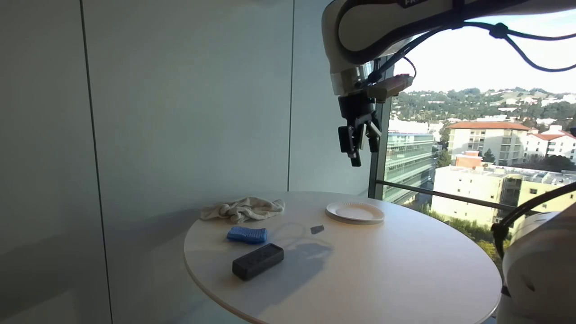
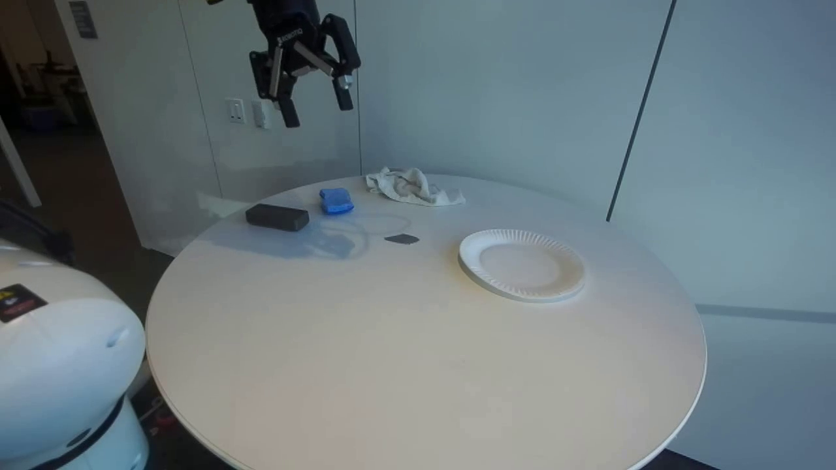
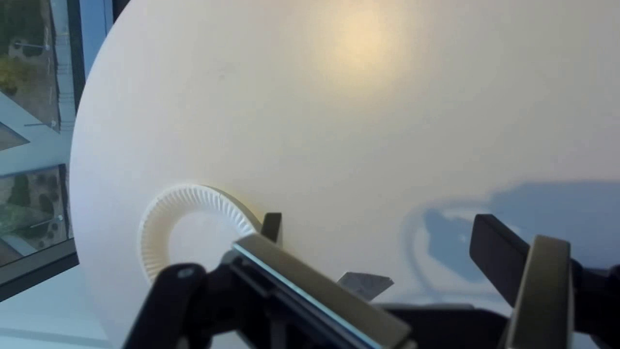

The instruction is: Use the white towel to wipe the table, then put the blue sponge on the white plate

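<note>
The white towel lies crumpled near the table's edge by the wall in both exterior views (image 1: 245,209) (image 2: 413,187). The blue sponge (image 1: 247,235) (image 2: 336,201) lies near the towel, apart from it. The white plate (image 1: 355,212) (image 2: 522,266), with a fluted rim, lies bare on the round white table (image 1: 387,270) (image 2: 418,365). The plate also shows in the wrist view (image 3: 198,240), partly hidden by a finger. My gripper (image 1: 363,155) (image 2: 317,112) is open and empty, high above the table. In the wrist view its fingers (image 3: 378,228) stand wide apart. Towel and sponge are out of the wrist view.
A dark block (image 1: 258,261) (image 2: 277,217) like an eraser lies beside the sponge. A small flat grey patch (image 1: 317,229) (image 2: 401,239) (image 3: 365,285) lies on the table between towel and plate. A wall stands behind the table, and a window (image 1: 472,148) stands at one side.
</note>
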`<state>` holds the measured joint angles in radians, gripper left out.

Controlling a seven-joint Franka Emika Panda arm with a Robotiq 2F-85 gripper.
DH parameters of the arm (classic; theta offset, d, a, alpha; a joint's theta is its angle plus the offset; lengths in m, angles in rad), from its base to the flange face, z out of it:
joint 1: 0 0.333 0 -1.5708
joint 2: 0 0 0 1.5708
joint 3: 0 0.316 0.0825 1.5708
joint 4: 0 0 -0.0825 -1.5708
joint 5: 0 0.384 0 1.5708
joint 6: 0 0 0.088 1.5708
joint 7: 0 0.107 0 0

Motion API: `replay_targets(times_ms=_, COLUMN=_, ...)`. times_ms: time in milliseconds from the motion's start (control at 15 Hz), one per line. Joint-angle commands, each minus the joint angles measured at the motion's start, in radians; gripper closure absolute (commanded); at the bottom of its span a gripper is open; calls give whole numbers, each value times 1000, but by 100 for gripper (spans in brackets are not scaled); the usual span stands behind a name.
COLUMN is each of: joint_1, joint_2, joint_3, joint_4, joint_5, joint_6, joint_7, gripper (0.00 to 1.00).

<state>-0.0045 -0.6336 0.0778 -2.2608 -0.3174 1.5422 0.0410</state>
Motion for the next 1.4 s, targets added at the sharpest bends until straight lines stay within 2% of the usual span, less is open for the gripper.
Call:
replay_targets(times_ms=0, joint_1=5, joint_2=52, joint_3=-25, joint_4=90, joint_5=-73, joint_6=90, joint_7=-38, gripper=0)
replay_targets(times_ms=333, joint_1=3, joint_2=192, joint_3=-71, joint_4=179, joint_5=-122, joint_6=298, joint_7=-144, gripper=0)
replay_targets(times_ms=667, joint_1=29, joint_2=423, joint_3=-110, joint_4=322, joint_5=-41, joint_6=459, joint_7=-326, gripper=0)
replay_targets(times_ms=933, joint_1=44, joint_2=603, joint_3=-92, joint_4=449, joint_5=52, joint_6=461, joint_7=-448, gripper=0)
replay_targets(times_ms=1200, joint_1=33, joint_2=766, joint_3=-74, joint_4=564, joint_5=60, joint_6=460, joint_7=-489, gripper=0)
replay_targets(times_ms=1333, joint_1=20, joint_2=826, joint_3=-72, joint_4=592, joint_5=74, joint_6=521, joint_7=-526, gripper=0)
